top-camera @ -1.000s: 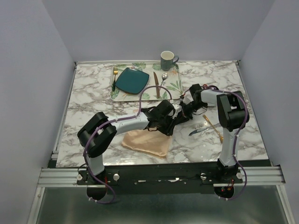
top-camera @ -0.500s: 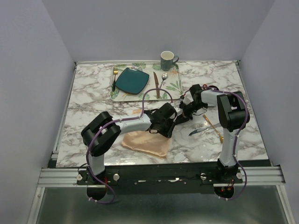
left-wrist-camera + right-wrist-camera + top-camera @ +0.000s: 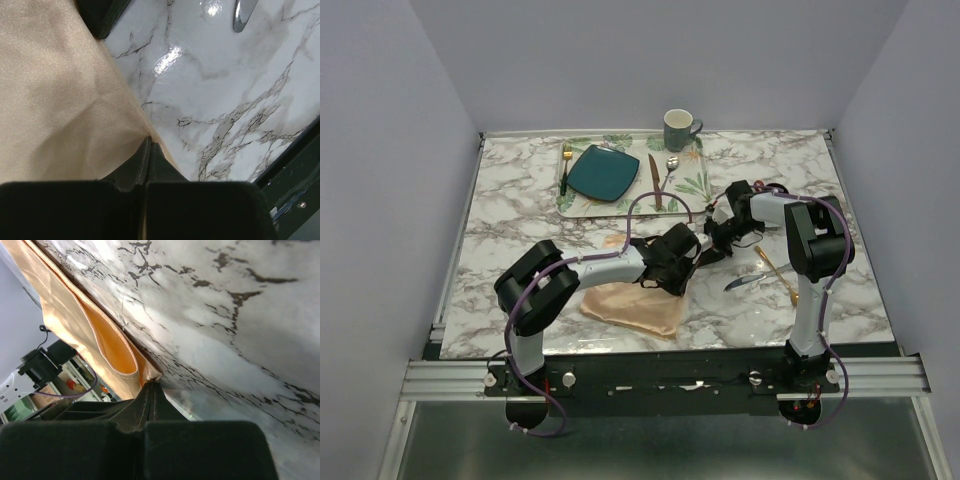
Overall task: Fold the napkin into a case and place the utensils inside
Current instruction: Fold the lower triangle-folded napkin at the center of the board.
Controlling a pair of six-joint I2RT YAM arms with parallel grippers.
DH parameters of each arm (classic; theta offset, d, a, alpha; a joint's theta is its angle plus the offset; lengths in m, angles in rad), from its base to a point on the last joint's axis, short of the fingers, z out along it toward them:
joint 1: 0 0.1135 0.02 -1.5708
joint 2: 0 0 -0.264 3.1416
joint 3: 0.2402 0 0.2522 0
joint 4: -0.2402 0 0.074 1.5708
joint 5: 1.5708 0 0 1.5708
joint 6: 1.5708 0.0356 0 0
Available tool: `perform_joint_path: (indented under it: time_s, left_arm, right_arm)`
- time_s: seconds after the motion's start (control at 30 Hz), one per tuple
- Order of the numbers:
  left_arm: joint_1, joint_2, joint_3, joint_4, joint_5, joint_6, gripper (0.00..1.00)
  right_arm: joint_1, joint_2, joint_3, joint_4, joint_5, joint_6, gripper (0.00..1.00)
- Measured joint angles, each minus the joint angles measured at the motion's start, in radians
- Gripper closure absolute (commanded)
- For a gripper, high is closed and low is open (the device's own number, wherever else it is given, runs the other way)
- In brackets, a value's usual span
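The peach-tan napkin (image 3: 630, 308) lies folded near the table's front edge, partly under the left arm. My left gripper (image 3: 676, 282) is shut on the napkin's (image 3: 60, 95) right edge, its tips (image 3: 149, 144) pinching the cloth. Just behind it, my right gripper (image 3: 712, 243) is shut on a corner of the napkin (image 3: 80, 315), where the layers gape open by its tips (image 3: 153, 384). Of the utensils, the gold spoon (image 3: 778, 268) and the silver knife (image 3: 744, 282) lie on the marble to the right. The knife's end (image 3: 245, 12) shows in the left wrist view.
At the back stands a leaf-patterned tray (image 3: 696, 182) with a teal plate (image 3: 603, 172), a dark-handled gold fork (image 3: 565, 168), a brown-handled knife (image 3: 655, 180) and a small spoon (image 3: 670, 166). A green mug (image 3: 678, 129) sits at its far corner. The table's front rail (image 3: 295, 175) is close.
The left gripper has closed on the napkin's edge and its arm has drawn slightly toward the front. The right gripper has stayed shut and held its place.
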Motion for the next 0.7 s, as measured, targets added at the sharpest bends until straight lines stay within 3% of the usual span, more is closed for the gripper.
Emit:
perform_joint_path:
  time_s: [0.57,0.63,0.7]
  left_arm:
    - [-0.009,-0.011,-0.023,-0.01,0.0,-0.003,1.0]
    - [-0.01,-0.012,-0.023,-0.01,0.0,-0.003,0.93]
    - [-0.01,-0.012,-0.023,-0.011,0.0,-0.003,0.75]
  right_arm:
    - [0.0,0.0,0.0,0.0,0.0,0.006,0.99]
    - [0.0,0.0,0.0,0.0,0.0,0.006,0.99]
    - [0.0,0.0,0.0,0.0,0.0,0.006,0.97]
